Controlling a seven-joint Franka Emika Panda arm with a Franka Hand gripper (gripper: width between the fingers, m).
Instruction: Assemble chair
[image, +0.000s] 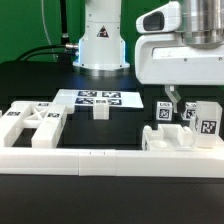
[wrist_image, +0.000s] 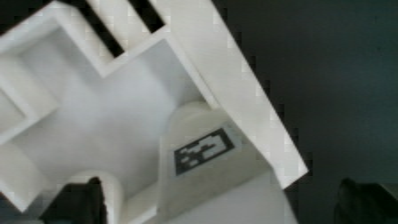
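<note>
1. framed panel (image: 35, 125): exterior view's left, lying flat, nothing on it.
2. short post (image: 100, 111): middle, just before the marker board (image: 98, 97).
3. chair cluster (image: 185, 135): exterior view's right, behind the border rail (image: 110, 158).
4. gripper (image: 170, 104): low over the cluster; its fingers are spread.

Square yourself to the tagged wall (wrist_image: 201, 150) and centre on it before you close.

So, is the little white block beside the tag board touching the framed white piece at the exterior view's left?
Apart. The exterior view shows a strip of dark table between the small block and the framed panel.
</note>
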